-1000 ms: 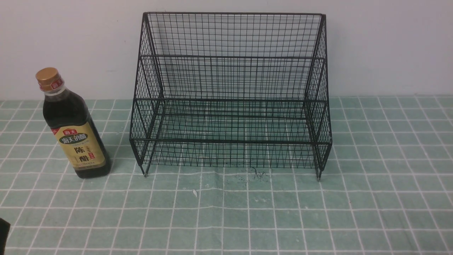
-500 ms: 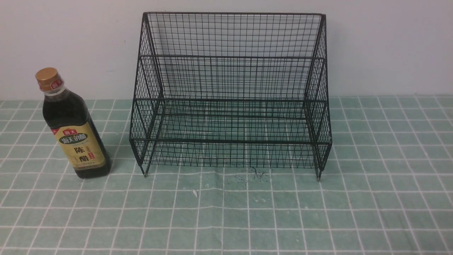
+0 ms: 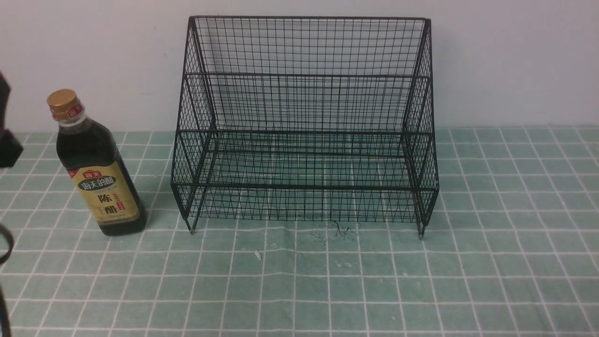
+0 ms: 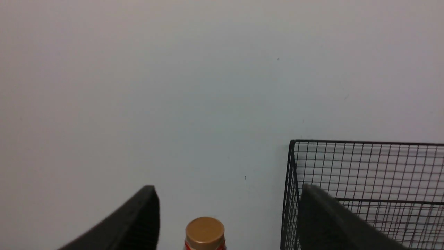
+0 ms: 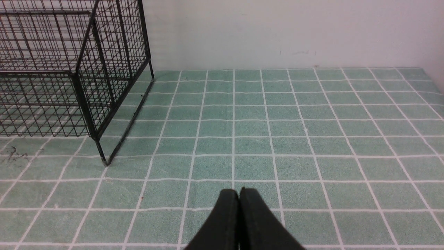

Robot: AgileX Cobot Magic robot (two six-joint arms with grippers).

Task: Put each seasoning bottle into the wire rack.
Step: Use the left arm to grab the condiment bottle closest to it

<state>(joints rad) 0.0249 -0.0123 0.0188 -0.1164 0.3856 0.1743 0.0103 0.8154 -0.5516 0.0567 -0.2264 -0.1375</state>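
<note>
One seasoning bottle (image 3: 100, 175) of near-black liquid with a gold cap and a yellow-gold label stands upright on the green checked cloth, left of the wire rack (image 3: 304, 126). The rack is black, two-tiered and holds nothing. My left gripper (image 4: 227, 189) is open; its gold cap (image 4: 204, 232) shows between and beyond the two fingers, untouched. A dark part of the left arm (image 3: 7, 140) shows at the front view's left edge. My right gripper (image 5: 239, 191) is shut and empty, low over the cloth right of the rack (image 5: 62, 73). It is out of the front view.
The green checked cloth (image 3: 299, 281) covers the table up to a plain white wall (image 3: 514, 61) right behind the rack. A small white fleck (image 3: 257, 254) and dark specks (image 3: 339, 230) lie on the cloth in front of the rack.
The left arm has come into the front view at the left edge, level with the bottle's top. The bottle and the rack have not moved.
</note>
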